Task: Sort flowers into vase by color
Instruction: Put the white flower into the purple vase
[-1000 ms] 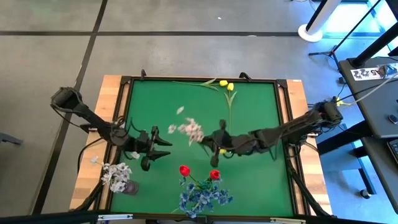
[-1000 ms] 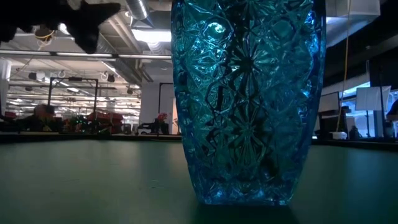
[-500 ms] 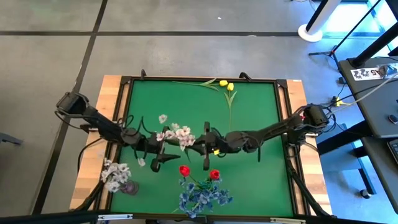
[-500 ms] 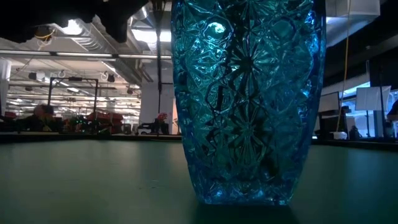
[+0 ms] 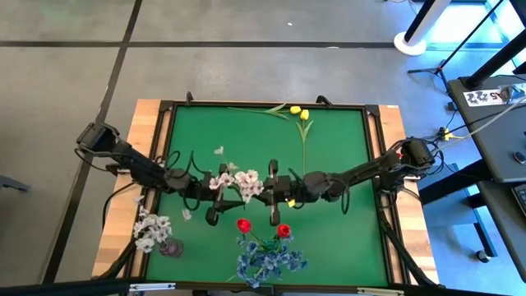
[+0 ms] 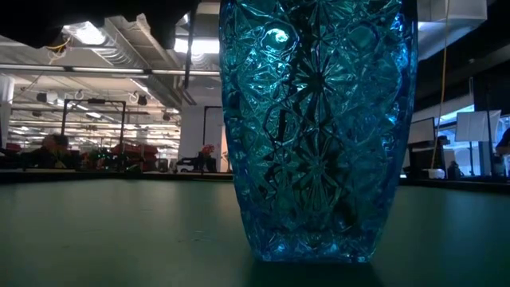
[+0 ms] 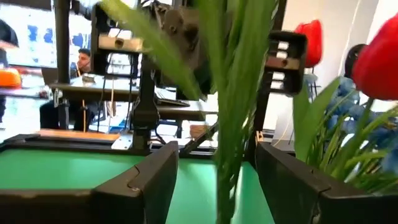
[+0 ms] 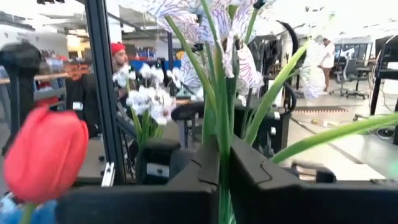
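The green table (image 5: 345, 148) spans the whole scene, with both arms meeting over its middle. Near the front edge, beyond both pincers, the blue vase (image 6: 317, 127) already carries the bushy blue bunch (image 5: 267, 261) and two red tulips (image 5: 244, 224). A second, small vase (image 5: 171, 248) stands on the green table top on the left arm's side, holding one white spray (image 5: 148, 230). The right gripper (image 8: 222, 180) has its fingers pressed together on the stalk of another white spray (image 5: 238, 181), whose blossoms rise just above the fingers. The left gripper (image 7: 214, 180) is spread wide around the same green stalk — the stalk stands between its fingers without visible contact — so this reads as a hand-over between arms, with the right still holding. The two yellow tulips (image 5: 300, 113) lie flat at the far edge, well away from both pincers. Judged progress: blue and red are placed and one white spray is placed; the white spray in hand — and both yellow tulips, for which no vase can be made out — remain.
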Controlling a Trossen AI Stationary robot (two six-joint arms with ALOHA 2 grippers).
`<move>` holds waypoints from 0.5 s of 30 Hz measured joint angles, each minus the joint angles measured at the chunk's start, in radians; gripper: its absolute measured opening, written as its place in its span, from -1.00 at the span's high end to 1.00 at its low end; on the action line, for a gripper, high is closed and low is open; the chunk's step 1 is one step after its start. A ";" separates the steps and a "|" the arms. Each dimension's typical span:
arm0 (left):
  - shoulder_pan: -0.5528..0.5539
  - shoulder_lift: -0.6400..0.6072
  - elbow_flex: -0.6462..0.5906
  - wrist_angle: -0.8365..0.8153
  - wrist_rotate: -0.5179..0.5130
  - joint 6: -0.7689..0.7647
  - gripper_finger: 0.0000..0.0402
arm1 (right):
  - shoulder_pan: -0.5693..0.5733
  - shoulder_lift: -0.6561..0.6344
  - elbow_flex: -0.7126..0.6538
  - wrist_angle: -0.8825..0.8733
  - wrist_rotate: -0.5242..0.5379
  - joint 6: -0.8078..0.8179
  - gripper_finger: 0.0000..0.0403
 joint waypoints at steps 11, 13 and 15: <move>0.021 0.000 0.010 -0.030 -0.002 -0.081 0.80 | 0.000 0.000 0.000 0.012 0.079 -0.007 0.60; 0.020 0.000 0.009 -0.037 -0.001 -0.083 0.93 | 0.000 0.000 0.000 0.012 0.079 -0.022 0.49; 0.016 -0.003 0.009 -0.041 0.000 -0.079 0.93 | 0.000 0.000 0.000 0.012 0.076 -0.025 0.36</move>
